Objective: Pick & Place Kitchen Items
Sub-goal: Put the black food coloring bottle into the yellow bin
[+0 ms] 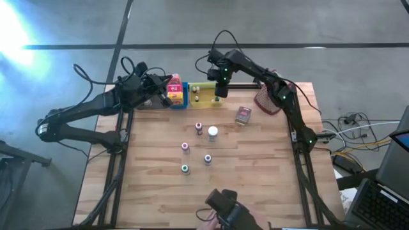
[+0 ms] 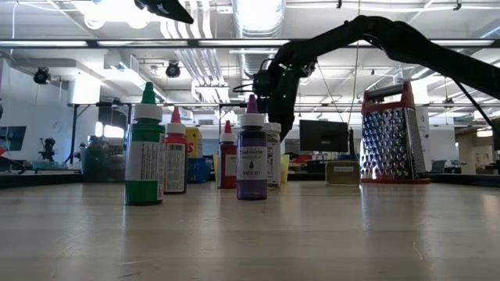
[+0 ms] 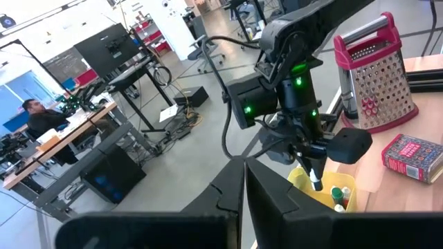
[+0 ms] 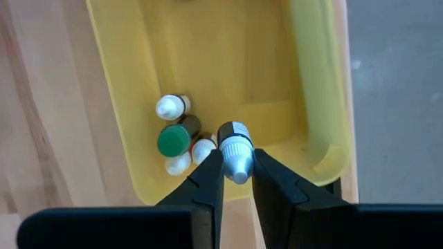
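Bottles with coloured caps (image 1: 198, 128) stand loose mid-desk, five of them. Beyond, toward twelve o'clock, my right tool (image 4: 237, 173) is clamped on a small white-capped bottle (image 4: 236, 149) above the yellow tray (image 4: 304, 104), where four more little bottles (image 4: 176, 138) lie. My left tool (image 1: 167, 100) hangs pressed together at ten o'clock, near the red box (image 1: 174, 87). The grater (image 1: 269, 97) stands at two o'clock.

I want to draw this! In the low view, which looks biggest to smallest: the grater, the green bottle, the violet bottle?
1. Grater, though it stands farther back, so it really is big.
2. Green bottle.
3. Violet bottle.
The bottles may be alike; the green one looks nearer the camera.
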